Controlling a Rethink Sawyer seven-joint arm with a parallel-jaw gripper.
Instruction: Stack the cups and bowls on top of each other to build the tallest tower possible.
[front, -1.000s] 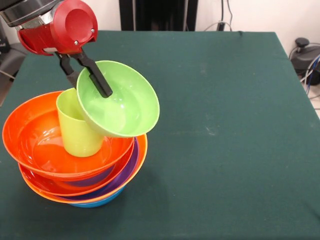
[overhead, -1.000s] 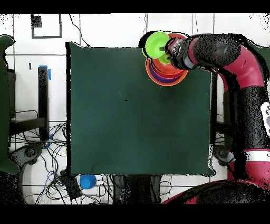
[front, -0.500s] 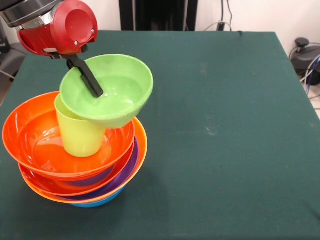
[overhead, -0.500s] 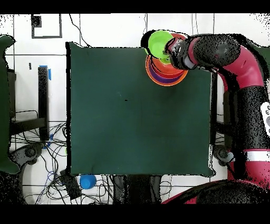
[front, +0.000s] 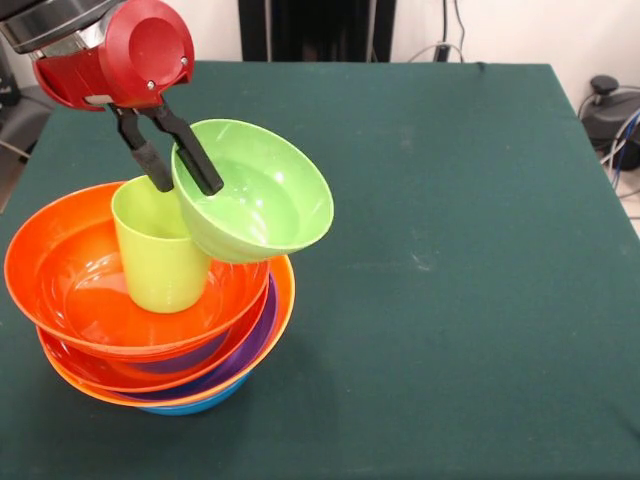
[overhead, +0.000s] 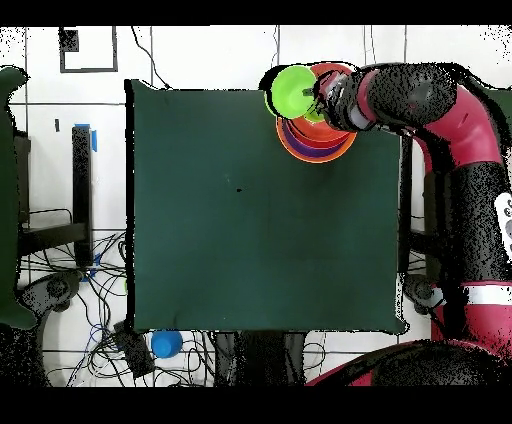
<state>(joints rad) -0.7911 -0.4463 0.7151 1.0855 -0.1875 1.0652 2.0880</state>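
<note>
the tower (front: 150, 330) of nested bowls stands at the near left corner of the green table (front: 450, 250), blue at the bottom, then orange, purple and red-orange rims, a big orange bowl (front: 60, 270) on top. in that top bowl the lime-green tumbler (front: 160, 250) stands upright. the small lime green bowl (front: 262, 190) tilts to the right, its underside resting against the tumbler's rim. the gripper (front: 178, 170) is open around this bowl's left rim, one of the fingers (front: 198, 160) inside, the other outside. the table to the right and far side lies open.
</note>
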